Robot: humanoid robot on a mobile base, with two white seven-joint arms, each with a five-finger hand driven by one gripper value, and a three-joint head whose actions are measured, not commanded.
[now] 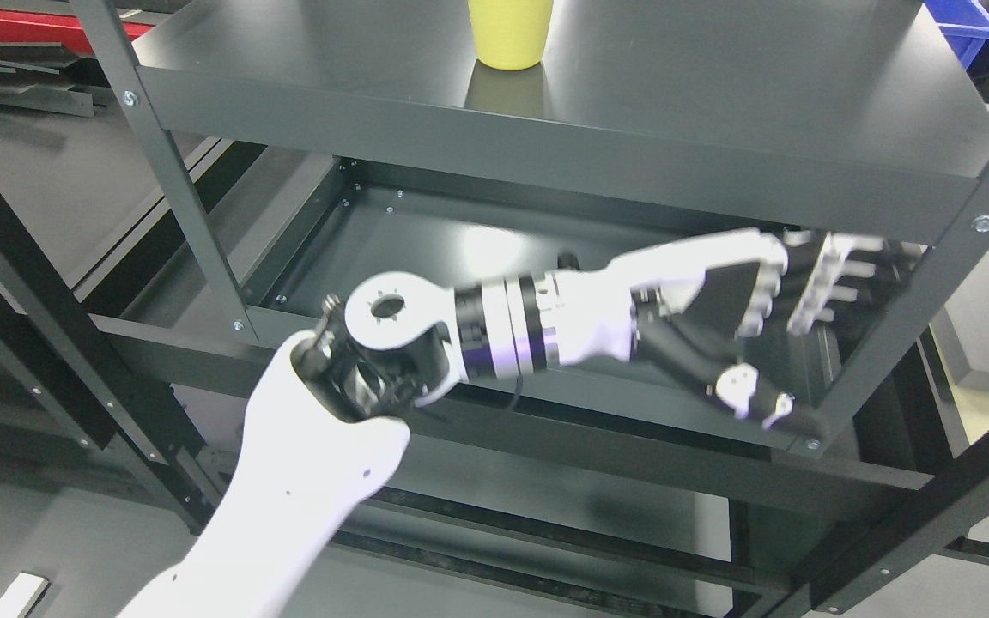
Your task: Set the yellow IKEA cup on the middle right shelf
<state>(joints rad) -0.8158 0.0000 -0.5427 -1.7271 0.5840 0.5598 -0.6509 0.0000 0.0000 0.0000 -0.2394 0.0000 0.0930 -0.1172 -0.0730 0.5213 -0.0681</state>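
A yellow cup (510, 33) stands upright on the upper dark grey shelf (718, 94) near the top edge of the head view, its rim cut off by the frame. My left arm comes in from the lower left and reaches right across the front of the rack. Its left hand (791, 343) hangs at the right end of the lower shelf (426, 249), well below and to the right of the cup. The fingers (829, 283) are stretched out and the thumb is spread downward, with nothing between them. The right arm does not show.
The rack's dark metal posts (172, 172) frame the shelves at left and right, and the hand is close to the right front post (932, 292). A blue bin (967, 26) sits at the top right behind the rack. Black bars and a red strip lie at top left.
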